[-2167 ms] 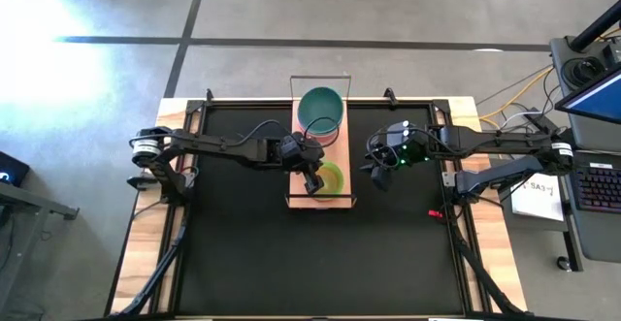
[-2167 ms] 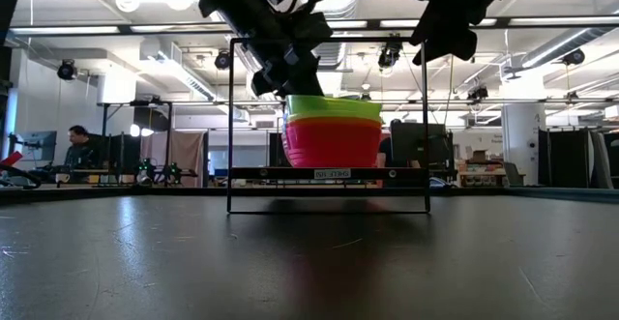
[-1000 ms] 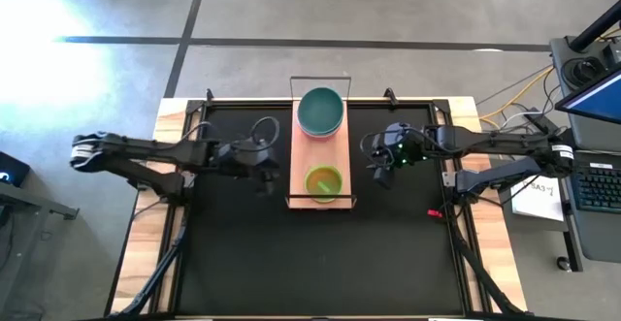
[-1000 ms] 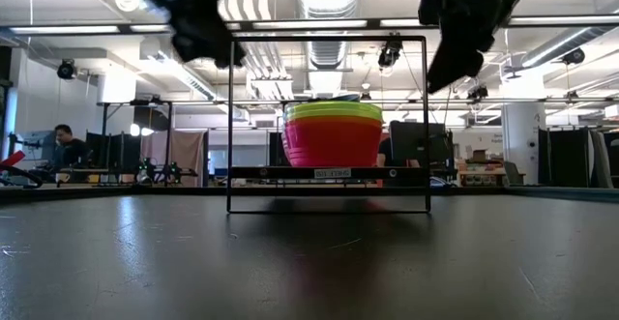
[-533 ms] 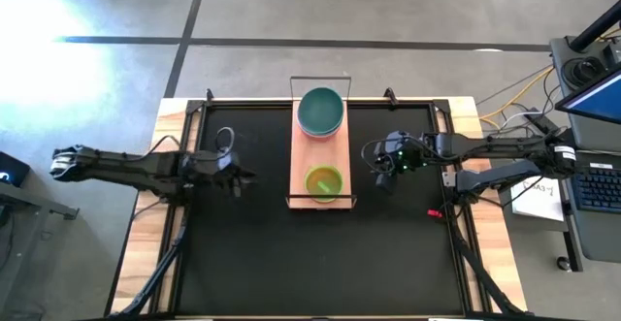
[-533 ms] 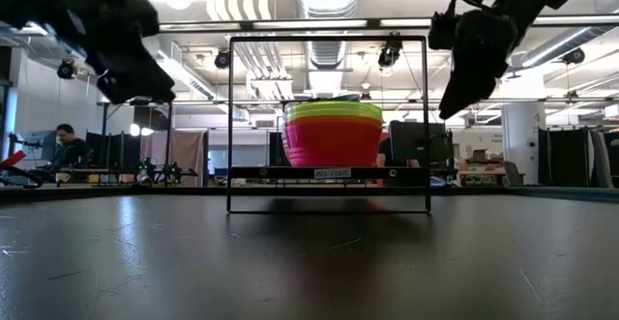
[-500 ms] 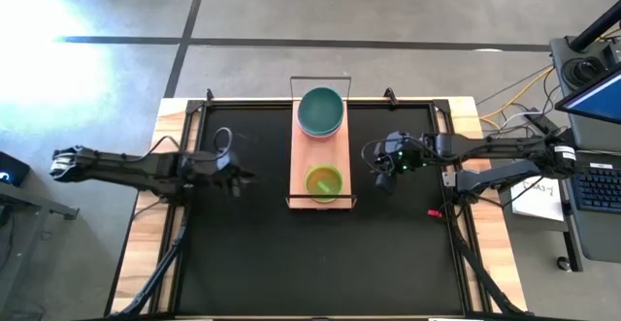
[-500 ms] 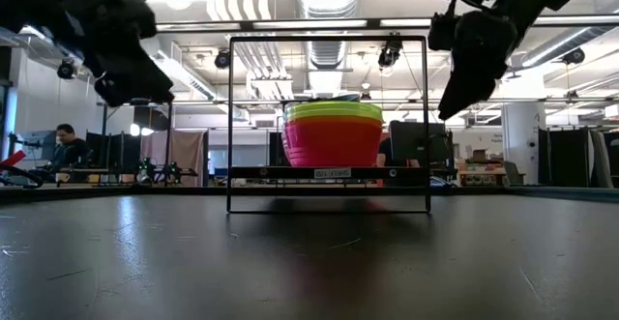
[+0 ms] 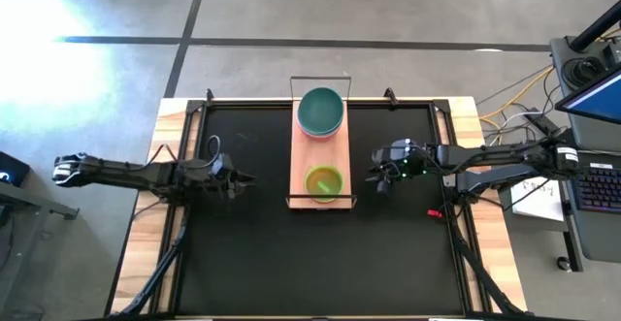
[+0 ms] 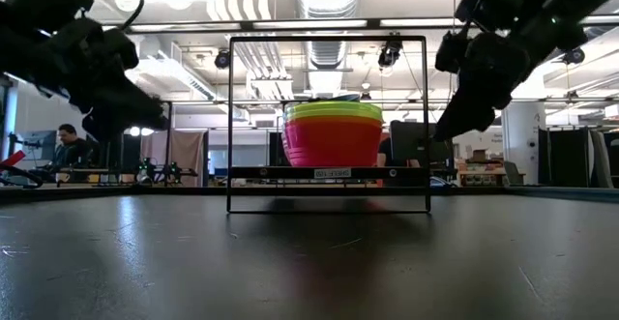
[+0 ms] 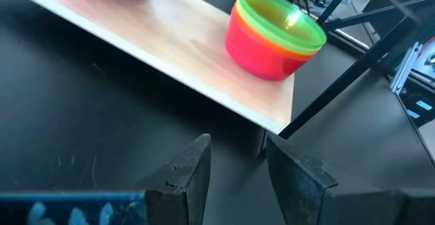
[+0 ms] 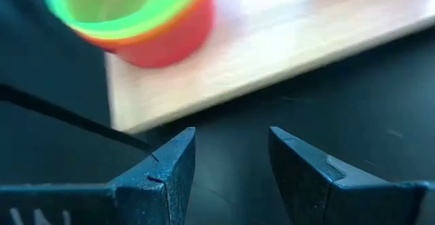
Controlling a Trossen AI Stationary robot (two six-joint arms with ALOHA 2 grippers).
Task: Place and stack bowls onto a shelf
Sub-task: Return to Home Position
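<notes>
The shelf [image 9: 303, 158] is a light-wood board with a thin wire frame, standing in the middle of the black mat. At its near end a small stack of bowls [image 9: 323, 181] rests on the board: yellow-green on top, then orange and red [image 10: 333, 131] [image 11: 272, 38] [image 12: 136, 18]. At its far end sits a larger stack with a teal bowl [image 9: 320, 112] on top. My left gripper [image 9: 241, 178] [image 11: 234, 167] hovers open over the mat left of the shelf. My right gripper [image 9: 375, 178] [image 12: 231, 167] hovers open to the shelf's right. Nothing lies between either pair of fingers.
The shelf's wire frame [image 10: 329, 40] rises above the board at its near end. Bare black mat [image 9: 310, 263] stretches along the near side of the table. Beside the table's right edge stand a keyboard and laptop [image 9: 597, 180]. A person [image 10: 70, 148] sits far back in the room.
My left gripper has drawn back from the shelf toward the table's left edge and come down lower. My right gripper has also sunk lower, staying just right of the shelf's near end. The yellow-green bowl has settled into the near stack.
</notes>
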